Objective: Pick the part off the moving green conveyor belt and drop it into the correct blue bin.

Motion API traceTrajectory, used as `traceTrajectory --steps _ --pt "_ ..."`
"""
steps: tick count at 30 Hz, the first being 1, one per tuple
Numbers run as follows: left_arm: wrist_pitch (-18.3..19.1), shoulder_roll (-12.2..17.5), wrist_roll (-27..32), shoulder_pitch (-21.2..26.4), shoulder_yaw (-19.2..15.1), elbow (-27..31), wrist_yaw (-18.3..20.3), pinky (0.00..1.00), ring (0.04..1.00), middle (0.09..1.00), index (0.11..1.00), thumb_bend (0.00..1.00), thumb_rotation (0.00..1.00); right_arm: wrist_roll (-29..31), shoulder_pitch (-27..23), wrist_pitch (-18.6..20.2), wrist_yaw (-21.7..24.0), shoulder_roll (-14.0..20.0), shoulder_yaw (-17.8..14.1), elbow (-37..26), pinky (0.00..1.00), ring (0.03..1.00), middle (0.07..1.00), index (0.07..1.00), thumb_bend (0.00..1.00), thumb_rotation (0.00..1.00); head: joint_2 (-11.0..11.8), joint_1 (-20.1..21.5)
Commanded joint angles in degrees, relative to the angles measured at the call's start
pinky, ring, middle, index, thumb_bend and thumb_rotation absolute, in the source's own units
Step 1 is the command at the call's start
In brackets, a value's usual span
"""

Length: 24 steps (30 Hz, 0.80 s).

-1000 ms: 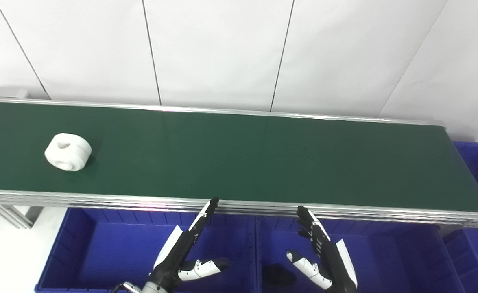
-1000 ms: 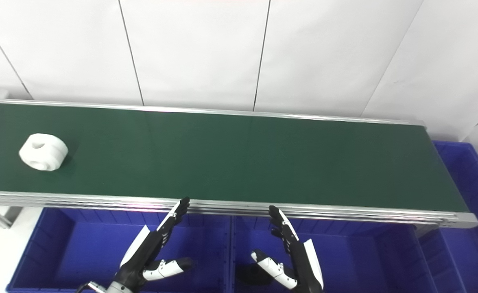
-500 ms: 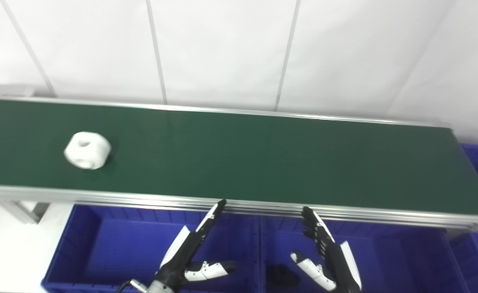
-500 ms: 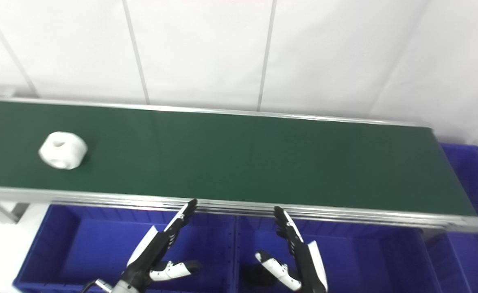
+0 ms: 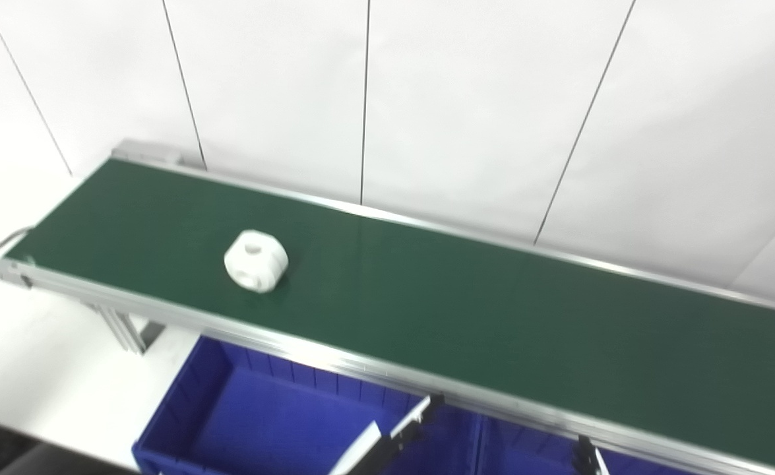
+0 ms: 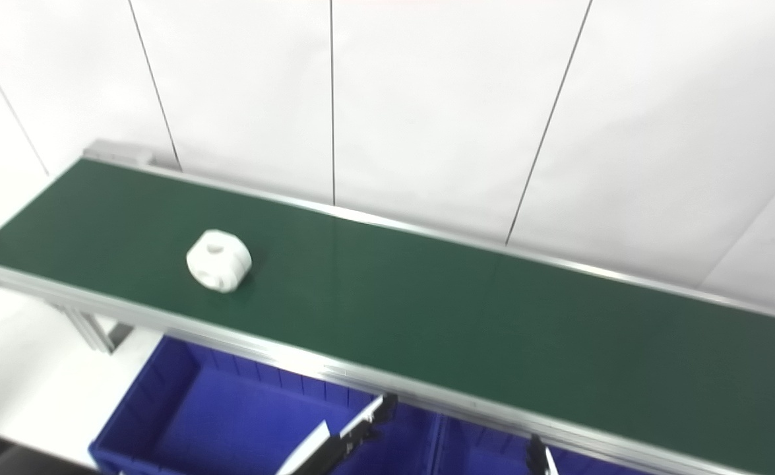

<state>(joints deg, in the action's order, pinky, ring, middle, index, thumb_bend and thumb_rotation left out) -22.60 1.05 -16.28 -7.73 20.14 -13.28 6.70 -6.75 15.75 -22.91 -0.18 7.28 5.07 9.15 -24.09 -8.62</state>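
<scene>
The white part [image 5: 256, 260] rides the green conveyor belt [image 5: 493, 323], nearer the hands than a second ago as the head camera swings left; the left hand [image 5: 387, 442] and right hand [image 5: 585, 458], barely visible, grip unclear, wait over the blue bin [image 5: 183, 422].

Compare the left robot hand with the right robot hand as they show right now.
More of the left robot hand shows: its fingers slant up over the blue bin toward the belt's near rail. Of the right robot hand, only dark fingertips clear the bottom edge. The left is nearer the white part on the green belt. Neither touches the part, and both are cropped too much to judge their grip.
</scene>
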Motion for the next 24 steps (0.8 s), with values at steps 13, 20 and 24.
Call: traceTrajectory --steps 13,20,24 --pt "-0.7 3.3 6.8 3.7 -3.2 11.6 2.1 0.86 0.949 0.991 0.983 0.89 0.53 -1.0 -1.6 -3.4 -0.2 -0.8 0.0 1.9 0.89 0.951 0.955 0.969 0.80 0.68 2.8 2.1" --pt "2.0 11.0 5.7 12.8 -9.3 18.7 4.3 0.91 0.983 1.000 1.000 0.85 0.58 -1.1 -2.6 -3.9 -0.9 -1.4 0.1 3.0 0.86 0.931 0.942 0.948 0.83 0.68 2.8 3.0" --pt "9.1 15.3 5.9 17.5 -12.1 21.8 6.7 0.97 1.000 1.000 1.000 0.78 0.51 -1.3 -3.0 -4.0 -1.5 -1.6 0.2 3.4 0.84 0.919 0.926 0.934 0.86 0.68 2.6 3.4"
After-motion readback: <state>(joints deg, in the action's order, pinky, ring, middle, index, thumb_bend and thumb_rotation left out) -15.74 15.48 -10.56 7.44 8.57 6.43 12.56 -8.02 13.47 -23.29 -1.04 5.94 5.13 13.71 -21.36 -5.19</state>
